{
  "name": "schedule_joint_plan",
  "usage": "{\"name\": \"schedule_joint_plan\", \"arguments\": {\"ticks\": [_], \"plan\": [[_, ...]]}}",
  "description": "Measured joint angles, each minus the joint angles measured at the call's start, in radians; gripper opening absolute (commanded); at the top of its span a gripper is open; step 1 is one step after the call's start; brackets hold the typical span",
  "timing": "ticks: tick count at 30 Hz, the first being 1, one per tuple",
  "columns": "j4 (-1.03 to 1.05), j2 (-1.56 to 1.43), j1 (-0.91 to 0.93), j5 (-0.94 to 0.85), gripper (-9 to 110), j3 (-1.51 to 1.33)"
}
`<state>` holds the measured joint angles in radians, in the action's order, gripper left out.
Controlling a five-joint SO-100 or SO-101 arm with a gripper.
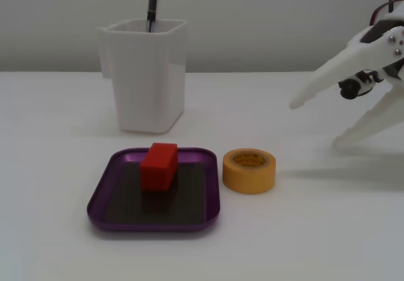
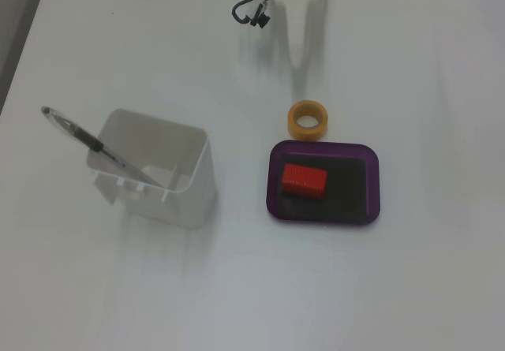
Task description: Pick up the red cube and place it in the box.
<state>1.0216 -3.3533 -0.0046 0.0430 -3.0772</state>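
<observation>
The table [image 1: 328,230] is plain white and carries everything in both fixed views. The largest item, a tall white cup [image 1: 149,72] holding a pen [image 1: 152,6], stands in the upper left of the low-angle fixed view. The box [image 1: 104,196], a shallow purple tray, lies in the lower centre of that view, and the red cube [image 1: 158,165] rests inside it on the dark floor, toward the rear rim. In the top-down fixed view the red cube [image 2: 304,180] occupies the left half of the box [image 2: 374,185], with its long axis running left to right across the frame. A yellow tape roll [image 1: 249,170] sits just beside the box's right rim in the low-angle view, between the box and the arm. The end effector [image 1: 315,120] is at the right edge of that view, well apart from the cube, which lies to its lower left. Its two white fingers are spread wide apart and hold nothing, the lower tip down at the table. Judged from this layout, the placement appears complete and the arm clear of the box.
</observation>
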Motion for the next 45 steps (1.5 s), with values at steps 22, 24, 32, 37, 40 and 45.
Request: {"name": "schedule_joint_plan", "arguments": {"ticks": [22, 24, 32, 37, 40, 45], "plan": [[0.000, 0.000, 0.000, -0.003, 2, -0.009], [0.000, 0.000, 0.000, -0.003, 2, -0.009], [0.000, 0.000, 0.000, -0.003, 2, -0.009], [0.000, 0.000, 0.000, -0.003, 2, -0.009], [0.000, 0.000, 0.000, -0.003, 2, -0.009], [0.000, 0.000, 0.000, -0.003, 2, -0.009]]}}
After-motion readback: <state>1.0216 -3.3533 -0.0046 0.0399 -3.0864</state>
